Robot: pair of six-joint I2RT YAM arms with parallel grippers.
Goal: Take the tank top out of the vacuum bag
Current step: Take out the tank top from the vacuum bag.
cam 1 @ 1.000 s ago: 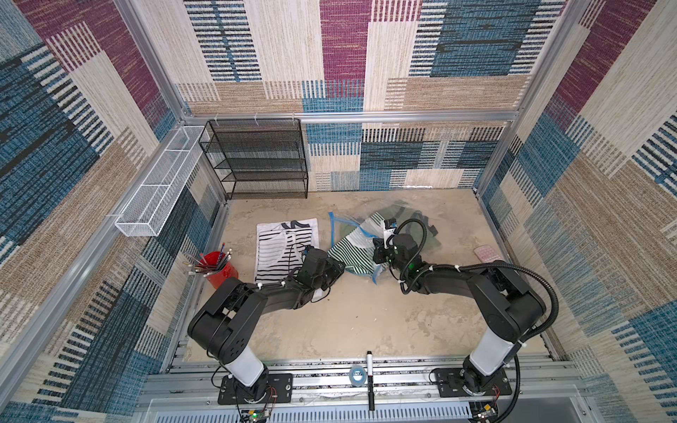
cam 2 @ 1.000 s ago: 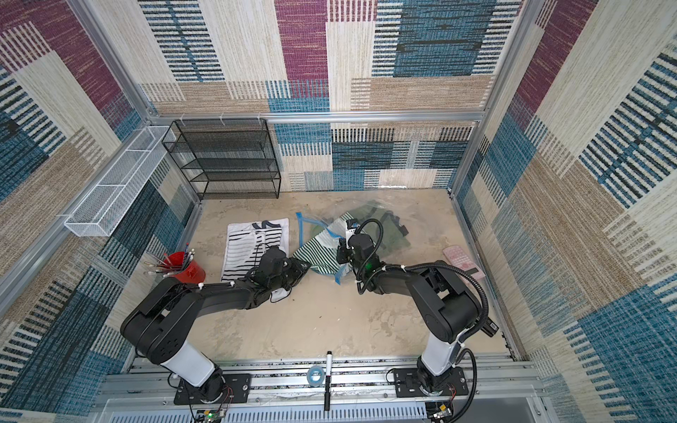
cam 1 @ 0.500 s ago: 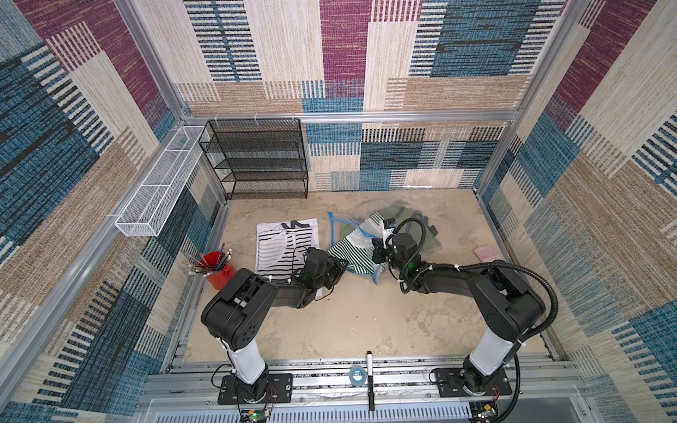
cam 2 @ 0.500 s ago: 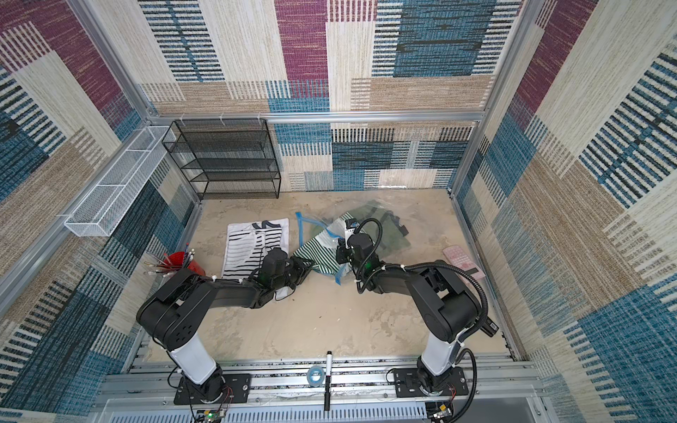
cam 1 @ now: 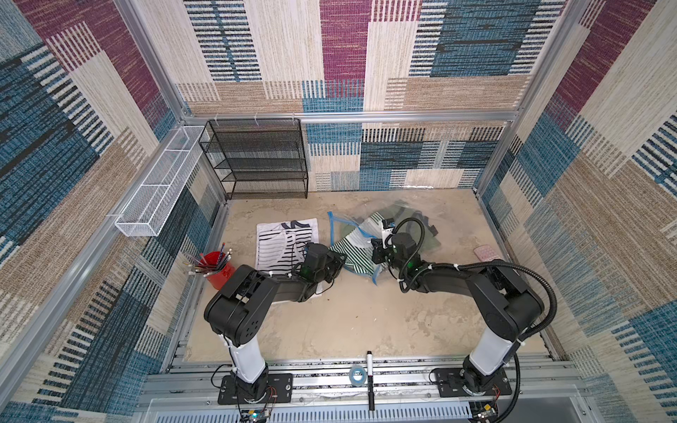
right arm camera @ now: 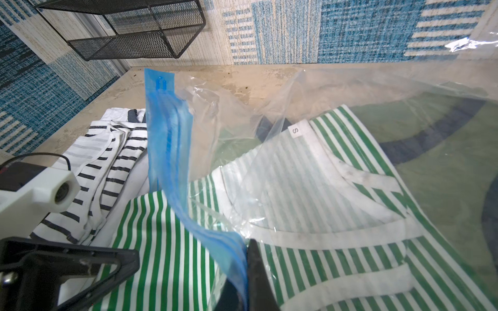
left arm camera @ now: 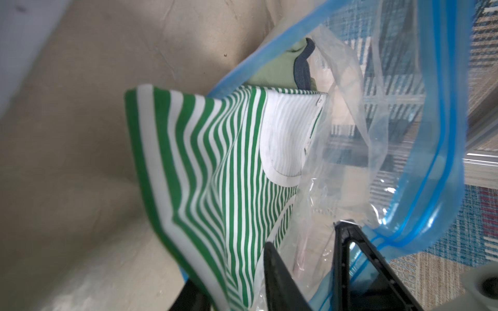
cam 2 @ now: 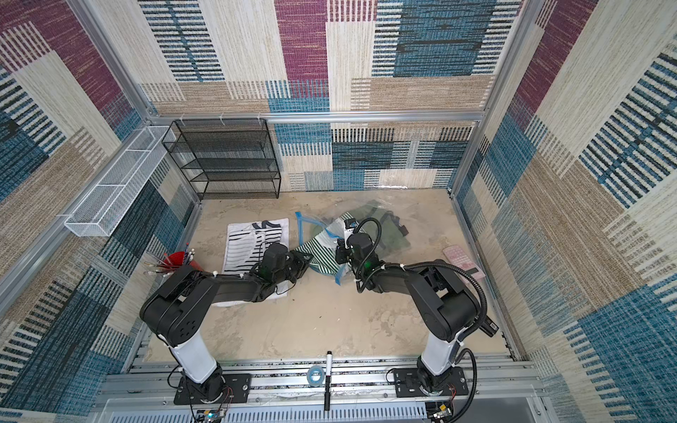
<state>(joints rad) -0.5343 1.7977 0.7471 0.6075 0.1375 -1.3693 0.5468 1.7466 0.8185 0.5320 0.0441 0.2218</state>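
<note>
Woven patchwork panels in blue, plum and tan wall in a sandy bench (cam 1: pixel 348 322). Near its middle lies the vacuum bag (cam 1: pixel 351 225), crumpled clear film with its mouth turned toward the left arm. Its blue zip strip (right arm camera: pixel 167 150) rises off the surface in the right wrist view and runs down into the right hand (cam 1: pixel 376 256), whose jaws are closed tight on it. That arm reaches in from the right with its forearm low and almost level, the wrist bent toward the bag's mouth and a black cable looping above it.

The tank top (cam 1: pixel 350 252), striped green and white, sits halfway out. Its lower part is raised off the bench between the two hands. The neck and straps lie under the film, with an olive garment (right arm camera: pixel 436 172) deeper inside the bag.

The left arm is folded at the elbow, its forearm stretched low across a black-striped shirt (cam 1: pixel 278 241) that lies flat on the bench. The left hand (cam 1: pixel 340 260) is rolled on its side at the bag's mouth. Its jaws stand partly apart with striped cloth and clear film between them; whether they pinch either one, I cannot tell.
</note>
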